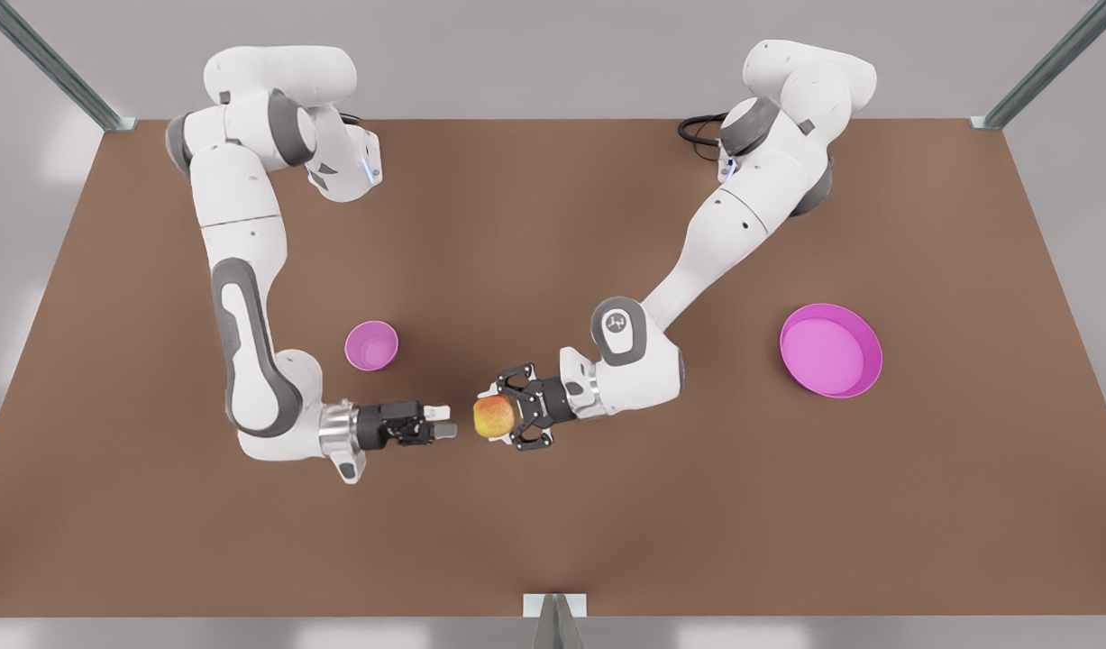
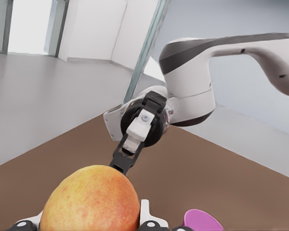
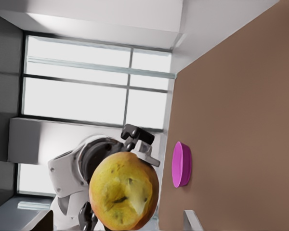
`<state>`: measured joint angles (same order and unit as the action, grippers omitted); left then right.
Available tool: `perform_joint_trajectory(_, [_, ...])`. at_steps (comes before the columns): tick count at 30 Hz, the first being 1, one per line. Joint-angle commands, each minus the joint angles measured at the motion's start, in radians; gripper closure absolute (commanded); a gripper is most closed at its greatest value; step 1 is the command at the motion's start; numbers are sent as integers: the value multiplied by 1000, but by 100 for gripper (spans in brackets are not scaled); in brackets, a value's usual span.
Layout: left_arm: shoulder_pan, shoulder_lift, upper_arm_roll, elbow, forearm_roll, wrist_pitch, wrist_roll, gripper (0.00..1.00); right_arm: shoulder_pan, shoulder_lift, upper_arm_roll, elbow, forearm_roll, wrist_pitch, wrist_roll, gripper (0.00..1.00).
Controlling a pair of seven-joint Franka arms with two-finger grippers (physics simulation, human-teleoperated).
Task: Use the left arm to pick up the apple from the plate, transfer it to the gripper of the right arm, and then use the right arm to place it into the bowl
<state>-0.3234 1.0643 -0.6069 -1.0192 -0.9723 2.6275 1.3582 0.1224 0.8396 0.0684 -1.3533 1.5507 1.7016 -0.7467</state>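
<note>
Left hand (image 1: 507,416) is gripping the apple (image 1: 493,416) above the desk (image 1: 553,523), mid-scene. Right hand (image 1: 443,423) is facing it, fingers parted, just apart. Front view is showing bowl (image 1: 370,345) left, plate (image 1: 830,350) right.

Left arm: reaches in from the front view's right, forearm low, wrist level.
Left gripper (image 1: 507,416): linkage fingers closed around the apple (image 1: 493,416).
Right arm: elbow bent, wrist level.
Right gripper (image 1: 444,422): fingers parted, tips just short of the apple.
</note>
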Motion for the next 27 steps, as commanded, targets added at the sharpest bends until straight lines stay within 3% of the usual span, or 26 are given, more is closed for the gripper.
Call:
perform_joint_trajectory(1, [0,2,-1,1,-3,9,206,30,11,12,-1,14,26,78,-255,0])
perform_joint_trajectory(27, [-11,16,-2,1,-17,37,199,30,46,41,34,20,26,32,-123,0])
